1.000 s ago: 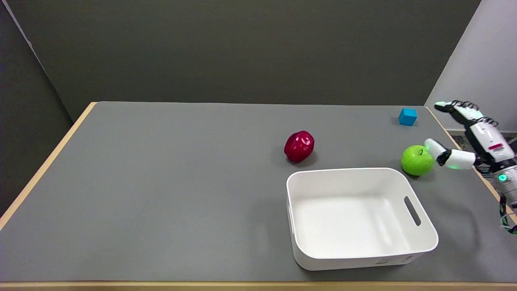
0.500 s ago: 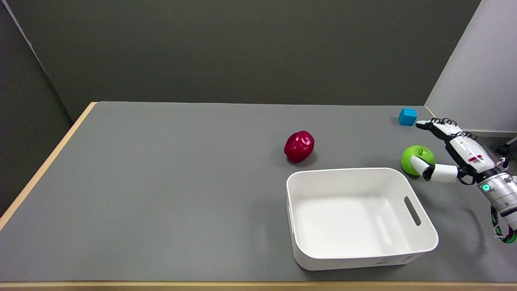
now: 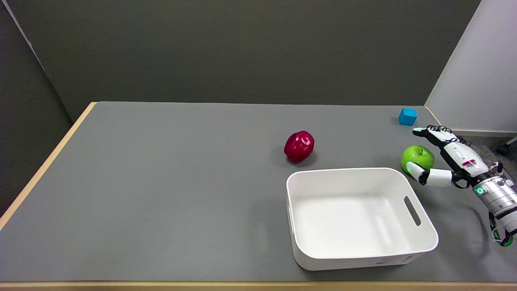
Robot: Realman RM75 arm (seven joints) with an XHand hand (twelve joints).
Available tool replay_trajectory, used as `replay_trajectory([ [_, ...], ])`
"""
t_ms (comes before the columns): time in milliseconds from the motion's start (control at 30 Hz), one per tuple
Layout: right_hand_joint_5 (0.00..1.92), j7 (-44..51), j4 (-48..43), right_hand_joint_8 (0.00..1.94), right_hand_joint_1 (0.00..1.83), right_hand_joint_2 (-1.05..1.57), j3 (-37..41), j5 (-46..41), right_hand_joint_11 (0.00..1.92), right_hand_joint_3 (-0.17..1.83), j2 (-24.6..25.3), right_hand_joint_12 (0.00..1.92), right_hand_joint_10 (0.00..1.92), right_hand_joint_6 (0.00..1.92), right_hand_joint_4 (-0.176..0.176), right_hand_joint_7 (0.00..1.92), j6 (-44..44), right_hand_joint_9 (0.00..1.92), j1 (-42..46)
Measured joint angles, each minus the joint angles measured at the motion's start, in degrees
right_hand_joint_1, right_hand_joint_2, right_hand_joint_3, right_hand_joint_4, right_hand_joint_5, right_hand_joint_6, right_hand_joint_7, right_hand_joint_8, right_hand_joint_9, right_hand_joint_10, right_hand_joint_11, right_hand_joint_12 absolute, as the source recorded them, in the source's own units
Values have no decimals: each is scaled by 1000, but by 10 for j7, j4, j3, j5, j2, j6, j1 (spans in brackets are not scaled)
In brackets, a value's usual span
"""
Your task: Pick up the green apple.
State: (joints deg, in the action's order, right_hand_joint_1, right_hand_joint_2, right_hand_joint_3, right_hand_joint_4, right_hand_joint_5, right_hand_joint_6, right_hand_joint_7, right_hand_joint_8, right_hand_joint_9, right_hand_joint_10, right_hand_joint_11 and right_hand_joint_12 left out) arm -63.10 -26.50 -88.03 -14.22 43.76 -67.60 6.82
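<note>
Head view: green apple (image 3: 417,158) is bright, glossy, round, stem dimple facing up, sitting upright on the grey surface (image 3: 181,182) near its right edge, just past the far right corner of the white bin (image 3: 359,216). Right hand (image 3: 448,161) comes in from the right at apple height, fingers (image 3: 428,133) spread: the thumb lies along the apple's near side, its tip overlapping the fruit's lower left, while the other fingers stretch past its far right side, with the apple between the two. Can't tell if any of them actually touches the skin; nothing is closed around it, apple rests on the surface. Obstacles: the bin's far rim is just beside the apple and right under the thumb, tight clearance on that side. Bin is open-topped, with a slot handle in its right wall. Red apple (image 3: 299,146) lies well to the left, beyond the bin's far left corner, apart from everything. Small blue cube (image 3: 407,116) sits farther back near the surface's far right corner, beyond the fingertips, not touching them.
</note>
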Motion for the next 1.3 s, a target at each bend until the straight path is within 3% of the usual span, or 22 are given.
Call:
replay_trajectory([
  [933,197,1,-15,294,503,624,-1,33,-1,879,15,840,544,411,-66,235,64,69,-25],
  [1067,202,1,-18,299,606,638,-3,36,-1,905,17,870,558,419,-64,237,72,80,-27],
  [1300,252,1,-21,370,815,730,-5,42,81,1019,20,1151,680,572,-33,285,80,191,-30],
])
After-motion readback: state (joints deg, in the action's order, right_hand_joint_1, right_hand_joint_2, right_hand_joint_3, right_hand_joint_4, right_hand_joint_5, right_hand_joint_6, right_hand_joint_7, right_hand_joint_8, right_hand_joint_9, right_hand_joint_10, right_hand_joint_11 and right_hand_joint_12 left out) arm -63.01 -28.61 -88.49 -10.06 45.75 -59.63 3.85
